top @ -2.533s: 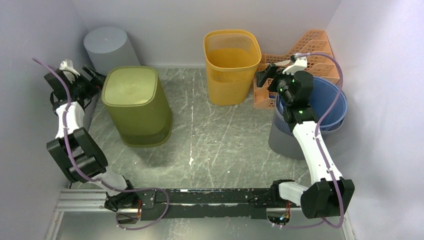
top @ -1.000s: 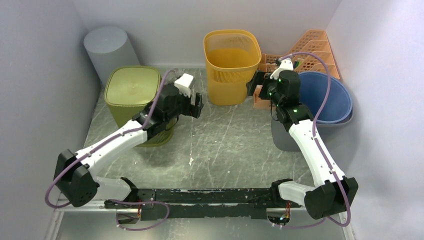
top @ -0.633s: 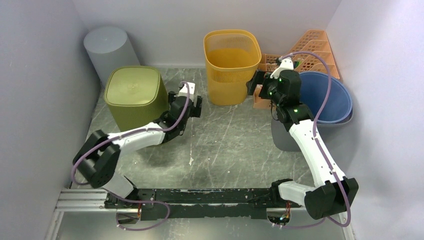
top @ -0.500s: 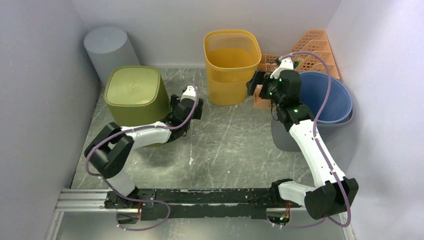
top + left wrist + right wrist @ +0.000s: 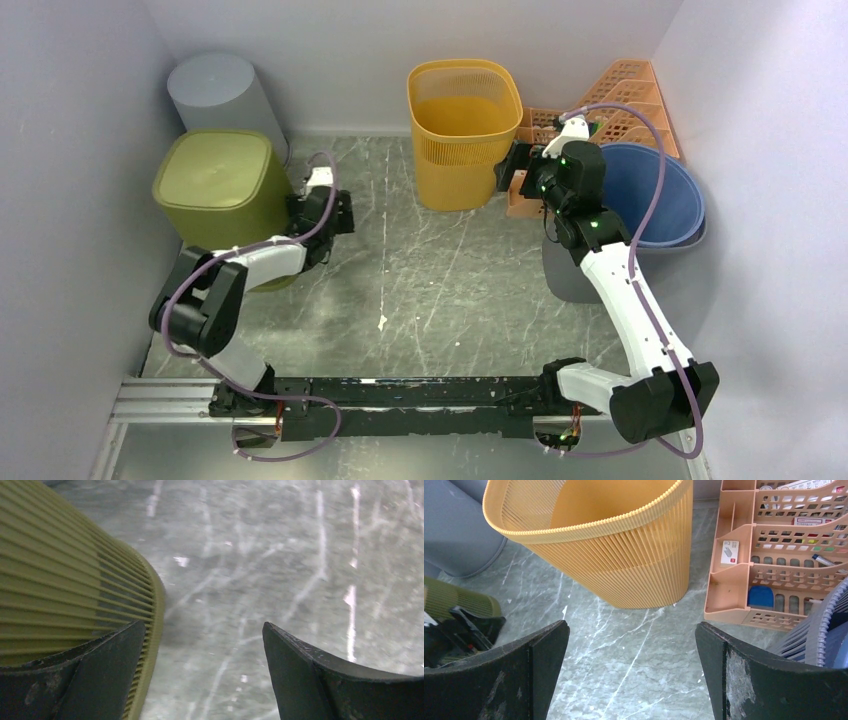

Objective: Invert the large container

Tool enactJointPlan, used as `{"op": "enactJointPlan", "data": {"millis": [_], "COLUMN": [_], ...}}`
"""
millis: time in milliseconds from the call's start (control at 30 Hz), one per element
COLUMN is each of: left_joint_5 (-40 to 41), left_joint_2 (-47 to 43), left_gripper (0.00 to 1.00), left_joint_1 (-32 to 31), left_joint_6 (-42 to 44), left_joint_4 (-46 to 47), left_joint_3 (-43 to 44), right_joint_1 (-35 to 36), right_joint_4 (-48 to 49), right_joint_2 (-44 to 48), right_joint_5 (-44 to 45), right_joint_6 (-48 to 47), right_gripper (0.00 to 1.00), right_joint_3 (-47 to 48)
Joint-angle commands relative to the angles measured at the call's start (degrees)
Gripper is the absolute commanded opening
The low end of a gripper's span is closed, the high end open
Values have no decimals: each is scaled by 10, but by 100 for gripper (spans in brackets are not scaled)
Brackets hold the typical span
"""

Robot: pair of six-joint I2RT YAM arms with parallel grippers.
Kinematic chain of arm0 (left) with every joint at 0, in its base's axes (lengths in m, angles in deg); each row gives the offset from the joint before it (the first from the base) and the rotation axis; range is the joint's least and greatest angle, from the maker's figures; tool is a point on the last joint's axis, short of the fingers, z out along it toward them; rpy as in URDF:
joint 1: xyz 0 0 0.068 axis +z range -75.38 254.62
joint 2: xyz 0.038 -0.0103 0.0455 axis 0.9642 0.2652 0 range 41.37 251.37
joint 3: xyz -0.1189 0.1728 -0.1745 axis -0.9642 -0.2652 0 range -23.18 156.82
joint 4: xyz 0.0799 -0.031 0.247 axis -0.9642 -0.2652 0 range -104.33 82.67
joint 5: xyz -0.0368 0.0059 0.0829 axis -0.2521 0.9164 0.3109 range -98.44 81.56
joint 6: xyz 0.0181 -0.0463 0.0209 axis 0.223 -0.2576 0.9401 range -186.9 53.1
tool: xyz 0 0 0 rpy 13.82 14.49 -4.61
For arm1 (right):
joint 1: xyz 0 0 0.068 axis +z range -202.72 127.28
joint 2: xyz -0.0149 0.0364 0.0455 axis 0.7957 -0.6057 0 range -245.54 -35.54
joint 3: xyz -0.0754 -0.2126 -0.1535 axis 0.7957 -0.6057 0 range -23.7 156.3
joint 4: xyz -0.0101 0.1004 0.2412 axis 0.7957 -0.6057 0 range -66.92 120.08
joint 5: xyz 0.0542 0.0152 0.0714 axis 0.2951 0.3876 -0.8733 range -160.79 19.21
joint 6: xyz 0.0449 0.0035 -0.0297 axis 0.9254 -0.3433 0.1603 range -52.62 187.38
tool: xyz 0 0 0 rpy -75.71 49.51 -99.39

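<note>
Green bin [image 5: 215, 200] stands bottom-up at the far left. Left gripper [image 5: 200, 628], fingers spread and holding nothing, is low just beside its right wall. Right gripper [image 5: 630, 627], also spread, hovers right of the yellow basket [image 5: 463, 120]

Your top camera looked down from above the near edge over the whole table [image 5: 440, 270]. Left wrist sat close beside the olive bin [image 5: 60, 590]; right wrist faced the yellow basket [image 5: 624, 555], both shared overhead.
</note>
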Motion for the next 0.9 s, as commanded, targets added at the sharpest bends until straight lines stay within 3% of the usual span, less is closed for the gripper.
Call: {"op": "enactJointPlan", "data": {"millis": [0, 133, 233, 433, 600, 867], "left_joint_5": [-53, -78, -52, -72, -35, -110], "left_joint_2": [-59, -79, -77, -66, -56, -99], "left_gripper": [99, 99, 99, 99, 99, 99], "left_joint_1": [66, 107, 118, 142, 149, 143], "left_joint_6": [25, 50, 76, 67, 62, 49], "left_joint_4": [-17, -13, -12, -21, -42, -76], "left_joint_3": [-14, -22, -22, -13, -8, 9], "right_joint_1": [1, 1, 1, 1, 0, 1], "right_joint_4": [14, 14, 12, 2, 1, -3], "right_joint_2": [0, -6, -6, -4, -6, -7], "right_joint_5": [-4, -8, -7, -2, -8, -4], "right_joint_6": [6, 6, 4, -6, -8, -14], "right_gripper": [100, 100, 100, 100, 100, 100], "right_joint_3": [-6, -2, 1, 3, 5, 17]}}
